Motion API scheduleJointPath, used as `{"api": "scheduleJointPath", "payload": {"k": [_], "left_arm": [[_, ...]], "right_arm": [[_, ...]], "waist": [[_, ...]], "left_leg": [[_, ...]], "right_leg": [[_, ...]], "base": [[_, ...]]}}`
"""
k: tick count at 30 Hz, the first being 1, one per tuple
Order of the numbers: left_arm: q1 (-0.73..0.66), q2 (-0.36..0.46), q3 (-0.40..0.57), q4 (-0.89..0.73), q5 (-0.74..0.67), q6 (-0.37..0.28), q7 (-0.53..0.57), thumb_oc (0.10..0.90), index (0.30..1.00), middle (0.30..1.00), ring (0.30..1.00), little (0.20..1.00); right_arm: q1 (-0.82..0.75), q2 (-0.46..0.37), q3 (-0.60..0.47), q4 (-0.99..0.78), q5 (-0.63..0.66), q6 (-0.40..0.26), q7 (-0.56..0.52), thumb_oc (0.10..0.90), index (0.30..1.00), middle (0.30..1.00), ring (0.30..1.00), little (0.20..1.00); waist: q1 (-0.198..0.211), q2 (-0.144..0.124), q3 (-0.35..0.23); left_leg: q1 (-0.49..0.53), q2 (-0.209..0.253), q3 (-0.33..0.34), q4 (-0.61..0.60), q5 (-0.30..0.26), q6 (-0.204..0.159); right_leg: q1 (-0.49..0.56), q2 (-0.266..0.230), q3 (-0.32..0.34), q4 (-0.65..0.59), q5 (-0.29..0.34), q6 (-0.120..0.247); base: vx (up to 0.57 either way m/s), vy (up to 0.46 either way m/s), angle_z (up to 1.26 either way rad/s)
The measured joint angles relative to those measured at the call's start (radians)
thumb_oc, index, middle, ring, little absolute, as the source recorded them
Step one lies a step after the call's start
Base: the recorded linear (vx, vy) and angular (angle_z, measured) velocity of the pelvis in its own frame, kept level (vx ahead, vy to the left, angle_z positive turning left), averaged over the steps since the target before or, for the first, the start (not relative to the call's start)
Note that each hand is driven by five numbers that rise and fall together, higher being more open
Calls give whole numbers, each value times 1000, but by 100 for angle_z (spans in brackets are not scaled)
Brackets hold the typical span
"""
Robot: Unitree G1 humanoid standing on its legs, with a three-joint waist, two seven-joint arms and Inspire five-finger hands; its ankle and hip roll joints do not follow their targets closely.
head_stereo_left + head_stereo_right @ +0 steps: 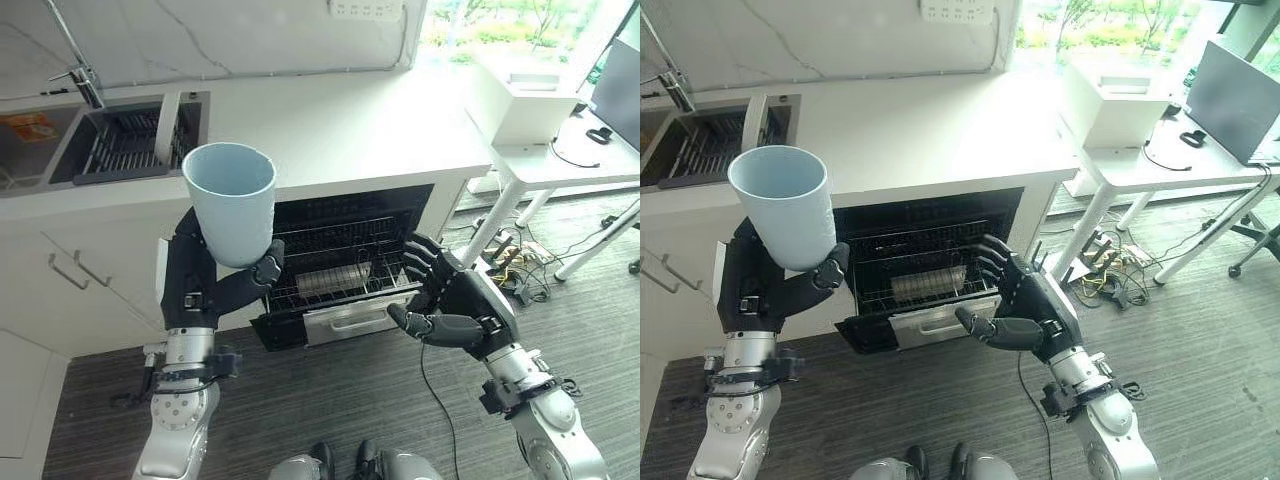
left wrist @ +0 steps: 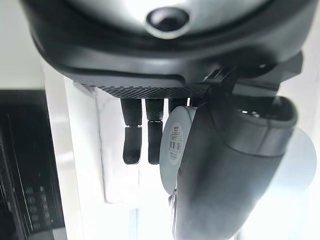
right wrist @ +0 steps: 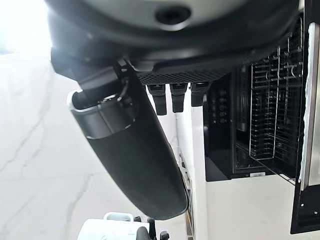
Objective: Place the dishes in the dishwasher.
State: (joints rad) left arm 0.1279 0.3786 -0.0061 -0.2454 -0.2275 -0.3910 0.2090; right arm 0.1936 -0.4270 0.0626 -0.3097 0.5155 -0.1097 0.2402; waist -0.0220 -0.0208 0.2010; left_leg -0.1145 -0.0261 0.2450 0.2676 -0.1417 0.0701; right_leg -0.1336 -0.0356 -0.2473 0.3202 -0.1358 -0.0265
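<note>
Cup up in left hand, rack down and to its right.

Left hand (image 1: 205, 275) has fingers and thumb wrapped round the base of the pale blue cup (image 1: 231, 200), held upright, mouth up, in front of the table (image 1: 350, 130) edge. The open dishwasher (image 1: 345, 260) and its wire rack (image 1: 340, 275) sit lower, between both hands. Right hand (image 1: 455, 300) is empty, fingers loosely spread, just beside the rack's right end and nearer to it. Cup probably needs tipping before it goes in.

We see the pale blue plastic cup (image 1: 230, 200) upright in the left hand (image 1: 205, 285), before the white counter's (image 1: 350, 130) front edge. The open black dishwasher (image 1: 340, 255) sits under that edge, the right hand (image 1: 455, 305) before its wire rack (image 1: 330, 275).
</note>
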Motion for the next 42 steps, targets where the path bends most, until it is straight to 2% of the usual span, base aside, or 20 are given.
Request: {"api": "scheduleJointPath", "payload": {"k": [1, 5, 9, 10, 13, 14, 16, 19, 20, 23, 24, 26, 28, 30, 31, 32, 33, 34, 37, 42], "left_arm": [[2, 0, 1, 1, -1, 0, 1, 400, 300, 300, 300, 300], [0, 0, 0, 1, 0, 1, 2, 400, 300, 300, 300, 300], [0, 12, 1, 2, 8, -4, -1, 400, 300, 300, 300, 300], [-7, 18, 1, 11, 8, -8, -2, 400, 300, 300, 300, 300], [-35, 29, 3, 79, 7, -7, -24, 400, 300, 300, 300, 300], [-77, 31, 2, 129, 7, 1, -27, 400, 300, 300, 300, 300], [-72, 32, 1, 126, 7, 8, -23, 400, 300, 300, 300, 300], [-64, 42, -2, 100, 8, 12, -17, 400, 300, 300, 300, 300], [-67, 41, -1, 97, 8, 13, -17, 400, 300, 300, 300, 300], [-30, 55, 4, 31, 8, 25, 27, 400, 300, 300, 300, 300], [-27, 50, 2, 28, 7, 35, 27, 400, 300, 300, 300, 300], [-25, 59, -1, -2, 8, 43, 24, 400, 300, 300, 300, 300], [-32, 50, -9, -22, 7, 43, 16, 400, 300, 300, 300, 300], [-54, 40, -41, -24, 3, 45, -8, 400, 300, 300, 300, 300], [-75, 36, -71, -20, 2, 45, -27, 400, 300, 300, 300, 300], [-81, 36, -84, -21, 2, 45, -32, 400, 300, 300, 300, 300], [-88, 37, -104, -20, 3, 43, -36, 400, 300, 300, 300, 300], [-88, 40, -115, -15, 4, 43, -36, 400, 300, 300, 300, 300], [-103, 54, -110, 22, 12, 41, 46, 400, 300, 300, 300, 300], [-120, 75, -115, 122, 177, 36, 168, 400, 300, 300, 300, 300]], "right_arm": [[-6, 0, 0, -3, 0, 4, -1, 800, 900, 900, 900, 900], [-16, 0, 1, -7, 0, 27, -2, 800, 900, 900, 900, 900], [-16, -2, 1, -9, 19, 29, -10, 800, 900, 900, 900, 900], [-14, 3, 2, -9, 20, 25, -9, 800, 900, 900, 900, 900], [5, 15, 3, -8, 20, -3, 0, 800, 900, 900, 900, 900], [2, 37, 7, -9, 19, -9, -1, 800, 900, 900, 900, 900], [2, 39, 24, -22, 16, -9, -6, 800, 900, 900, 900, 900], [-26, 39, 53, -43, 16, -9, -7, 800, 900, 900, 900, 900], [-45, 36, 52, -35, 16, -7, -11, 800, 900, 900, 900, 900], [-112, 27, 54, -43, 23, 8, -21, 800, 900, 900, 900, 900], [-129, 18, 49, -41, 40, 16, -22, 800, 900, 900, 900, 900], [-128, 15, 32, -60, 49, 18, -28, 800, 900, 900, 900, 900], [-132, -11, 14, -60, 56, 30, -34, 800, 900, 900, 900, 900], [-111, -16, -28, -59, 56, 35, -60, 800, 900, 900, 900, 900], [-103, -22, -57, -59, 56, 36, -75, 800, 900, 900, 900, 900], [-103, -25, -69, -59, 56, 36, -80, 800, 900, 900, 900, 900], [-107, -33, -85, -59, 56, 36, -85, 800, 900, 900, 900, 900], [-109, -28, -84, -58, 56, 36, -93, 800, 900, 900, 900, 900], [-116, -27, -34, -49, 55, 36, -93, 800, 900, 900, 900, 900], [-112, 11, -18, -22, 89, 49, -93, 800, 900, 900, 900, 900]], "waist": [[4, 0, 0], [24, -2, 0], [23, -3, 0], [24, -10, 8], [23, -34, 16], [-2, -42, 39], [-2, -36, 45], [23, -60, 63], [38, -83, 61], [86, -127, 59], [74, -115, 61], [50, -107, 60], [30, -96, 58], [0, -85, 57], [-28, -65, 56], [-37, -54, 56], [-56, -33, 56], [-58, -29, 56], [-59, -30, 55], [-62, -48, -17]], "left_leg": [[7, -13, 1, -13, 10, 21], [31, -33, 0, -28, 11, 26], [49, -7, -37, -18, -12, 58], [45, 1, -54, -6, -18, 66], [23, -18, -96, 46, -42, 42], [18, -42, -154, 68, -48, 46], [12, -44, -191, 90, -54, 37], [13, -39, -241, 139, -69, 23], [14, -38, -250, 145, -75, 9], [8, -13, -268, 150, -95, -47], [4, 18, -284, 149, -101, -71], [-4, 129, -195, 132, -107, -89], [-6, 212, -61, 86, -37, -126], [5, 291, 112, 55, -45, -109], [13, 335, 208, 43, -23, -123], [16, 345, 241, 37, -2, -131], [25, 342, 241, 19, 66, -155], [30, 318, 231, 11, 74, -180], [29, 271, 206, 35, 39, -151], [5, 286, 198, 85, 11, -153]], "right_leg": [[-10, -14, 1, 14, -8, 12], [2, -26, 16, 13, -13, 24], [58, 8, 23, -26, 32, 62], [13, 8, 50, 49, 15, 89], [-71, -95, 140, 75, 3, 109], [-108, -164, 258, 35, 41, 167], [-150, -204, 326, -17, 90, 197], [-147, -212, 298, -35, 121, 186], [-148, -199, 284, 16, 121, 186], [-49, -156, 184, -81, 163, 165], [-29, -140, 141, -98, 195, 151], [-22, -112, 82, -99, 170, 113], [-23, -106, 14, -90, 150, 83], [-12, -134, -66, -85, 134, 65], [-5, -152, -117, -76, 129, 64], [-3, -157, -128, -75, 129, 64], [0, -163, -139, -72, 122, 77], [2, -175, -135, -70, 124, 89], [3, -215, -93, -86, 149, 127], [4, -210, -90, -96, 161, 131]], "base": [[86, 108, 8], [121, 108, -5], [119, -52, 9], [137, -242, 31], [216, -419, 50], [279, -481, 104], [236, -451, 81], [128, -491, 59], [114, -445, 34], [61, -328, 11], [19, -230, 50], [-21, -235, 78], [-14, -158, 78], [-65, -100, 110], [-53, -19, 115], [-22, 24, 101], [-117, 32, 53], [-103, 41, 28], [-21, 51, -7], [22, 3, -1]]}}
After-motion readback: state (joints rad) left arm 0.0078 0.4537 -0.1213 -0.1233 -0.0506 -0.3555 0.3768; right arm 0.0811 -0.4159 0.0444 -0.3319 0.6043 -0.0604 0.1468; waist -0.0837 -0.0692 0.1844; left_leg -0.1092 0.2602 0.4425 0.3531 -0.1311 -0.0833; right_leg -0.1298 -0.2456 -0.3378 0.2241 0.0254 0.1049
